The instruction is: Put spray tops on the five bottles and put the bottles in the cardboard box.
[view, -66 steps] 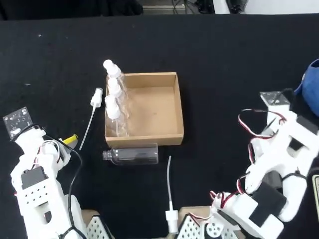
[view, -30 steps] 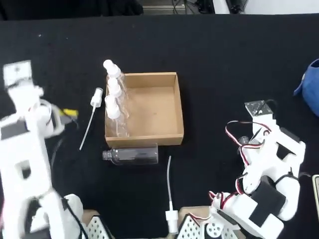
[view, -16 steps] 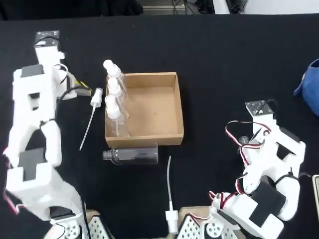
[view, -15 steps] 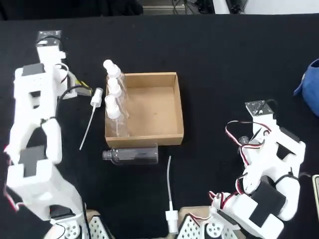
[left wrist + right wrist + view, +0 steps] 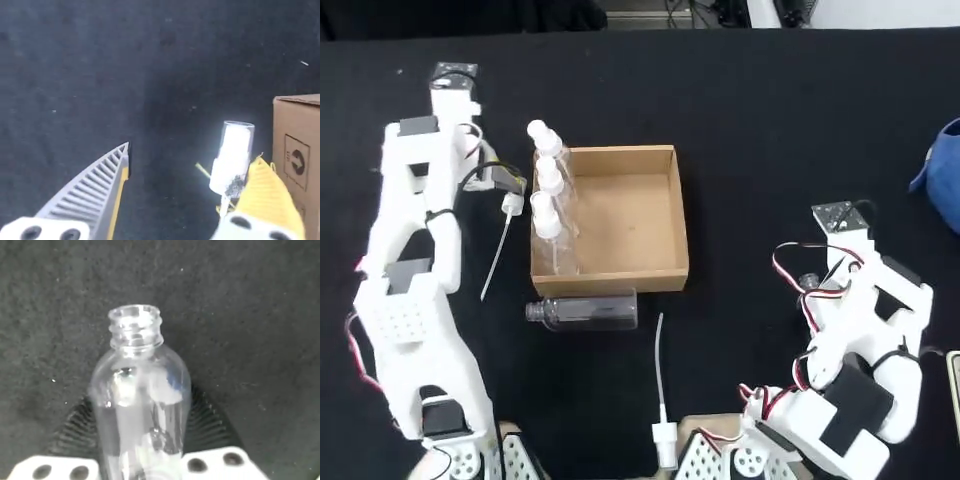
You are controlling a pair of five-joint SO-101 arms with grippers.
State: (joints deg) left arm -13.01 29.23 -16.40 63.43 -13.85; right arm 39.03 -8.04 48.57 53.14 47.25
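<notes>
Bottle (image 5: 137, 370) clamped in right gripper (image 5: 142, 405), neck outward; left gripper (image 5: 190, 156) spread near spray top (image 5: 231, 152)

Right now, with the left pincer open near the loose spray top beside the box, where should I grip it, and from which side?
Grip the spray top by its stubby white head, not the thin tube trailing toward the near edge. It lies flat, so come straight down from above. The left pincer probably needs shifting toward the cardboard box to centre the head.
</notes>
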